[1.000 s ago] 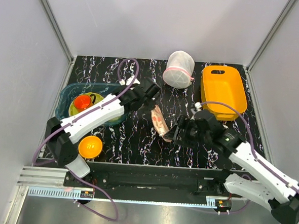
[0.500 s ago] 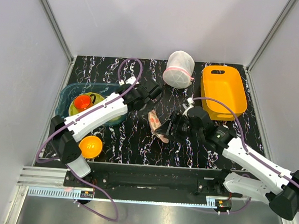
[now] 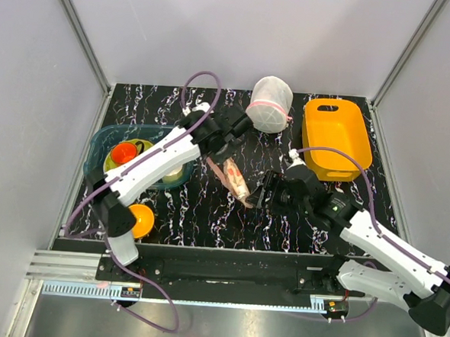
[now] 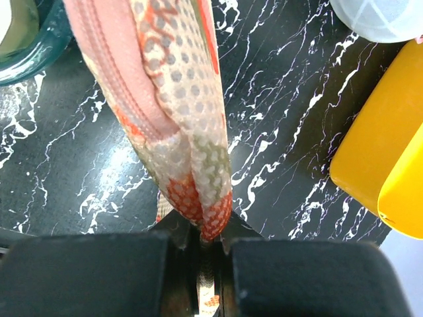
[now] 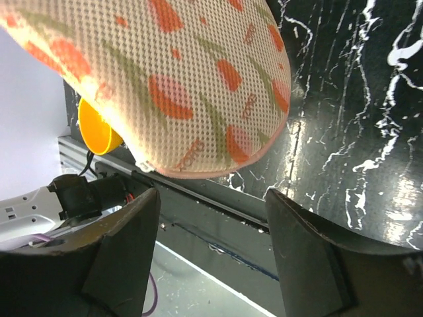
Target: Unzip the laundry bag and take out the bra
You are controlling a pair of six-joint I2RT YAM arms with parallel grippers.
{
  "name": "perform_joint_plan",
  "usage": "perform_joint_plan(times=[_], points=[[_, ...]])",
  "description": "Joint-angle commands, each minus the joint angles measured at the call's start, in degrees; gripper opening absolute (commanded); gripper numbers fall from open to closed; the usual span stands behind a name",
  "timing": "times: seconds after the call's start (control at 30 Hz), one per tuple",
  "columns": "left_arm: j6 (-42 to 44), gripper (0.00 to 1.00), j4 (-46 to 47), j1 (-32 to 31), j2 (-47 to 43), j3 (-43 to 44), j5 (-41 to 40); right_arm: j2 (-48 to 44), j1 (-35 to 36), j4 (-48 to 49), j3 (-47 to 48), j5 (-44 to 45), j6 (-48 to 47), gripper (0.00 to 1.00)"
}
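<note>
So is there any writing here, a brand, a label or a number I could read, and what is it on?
Nothing can be read for certain.
On the laundry bag: tiny orange marks among the printed flowers may be lettering, but they are too small and blurred to read.
On the orange tub and the white mesh bag: no writing visible.

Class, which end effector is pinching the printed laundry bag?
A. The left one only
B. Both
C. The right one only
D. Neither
A: the left wrist view shows the end of the laundry bag clamped in the left end effector, while the right end effector stands open with nothing in it.
</note>
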Motion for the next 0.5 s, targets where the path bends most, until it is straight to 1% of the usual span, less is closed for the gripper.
perform_joint_plan(times=[0.0, 0.03, 0.07, 0.13, 0.33, 0.43, 0.47], points=[[0.33, 0.00, -8.98, -0.70, 8.09, 11.79, -0.93, -0.97, 1.25, -3.19, 3.01, 6.24, -2.38, 0.73], [0.33, 0.00, -11.96, -1.23, 9.50, 16.34, -1.11, -0.79, 1.16, -3.62, 3.28, 6.59, -2.55, 0.73], [0.42, 0.00, -12.42, -1.50, 11.61, 17.60, -1.20, -0.62, 1.51, -3.89, 3.54, 7.03, -2.73, 0.73], [1.03, 0.00, -12.34, -1.76, 12.68, 19.19, -0.15, -0.61, 2.13, -4.50, 4.51, 8.70, -2.73, 0.73], [2.00, 0.00, -10.67, -1.94, 13.83, 19.28, 1.52, 0.17, 2.57, -6.61, 6.62, 13.01, -3.43, 0.73], [2.18, 0.00, -10.14, -1.94, 13.83, 19.28, 1.87, 0.96, 2.57, -7.58, 7.15, 15.38, -3.43, 0.71], [2.18, 0.00, -10.14, -1.94, 13.83, 19.20, 1.79, 1.14, 2.57, -7.67, 7.32, 15.91, -3.60, 0.68]])
